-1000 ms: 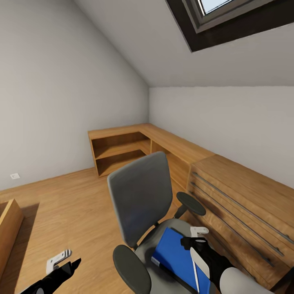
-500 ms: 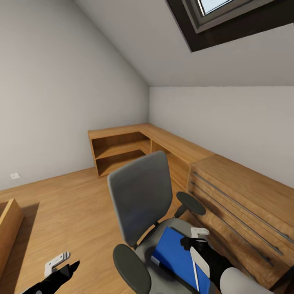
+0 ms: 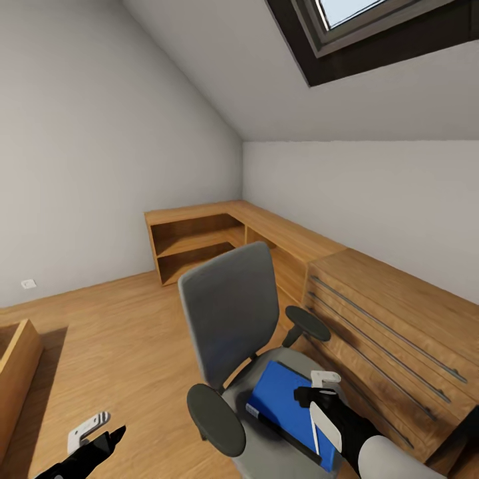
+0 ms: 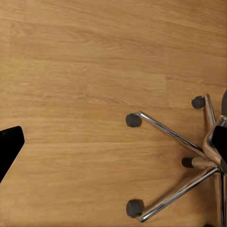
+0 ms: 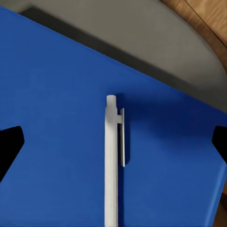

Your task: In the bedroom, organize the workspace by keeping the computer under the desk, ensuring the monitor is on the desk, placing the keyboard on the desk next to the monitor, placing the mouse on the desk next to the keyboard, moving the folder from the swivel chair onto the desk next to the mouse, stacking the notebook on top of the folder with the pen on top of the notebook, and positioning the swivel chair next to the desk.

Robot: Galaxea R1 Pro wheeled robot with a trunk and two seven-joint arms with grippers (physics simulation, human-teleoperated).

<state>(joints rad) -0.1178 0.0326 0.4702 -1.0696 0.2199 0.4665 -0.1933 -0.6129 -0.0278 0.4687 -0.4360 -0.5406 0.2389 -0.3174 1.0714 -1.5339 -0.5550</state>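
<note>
On the swivel chair [image 3: 246,359], the right hand [image 3: 324,392] partly hides the folder [image 3: 283,402].

The folder [image 3: 287,404] was bright blue with a black spine edge. The swivel chair [image 3: 229,319] had grey padding, black armrests and a chrome base. The pen [image 5: 111,165] was white. Floor [image 3: 113,332] and cabinet [image 3: 392,332] were honey-brown wood.

Plain grey walls, sloped ceiling with skylight [image 3: 372,26], wooden floor [image 3: 113,332], corner shelving [image 3: 199,243], drawer cabinet [image 3: 392,332].
</note>
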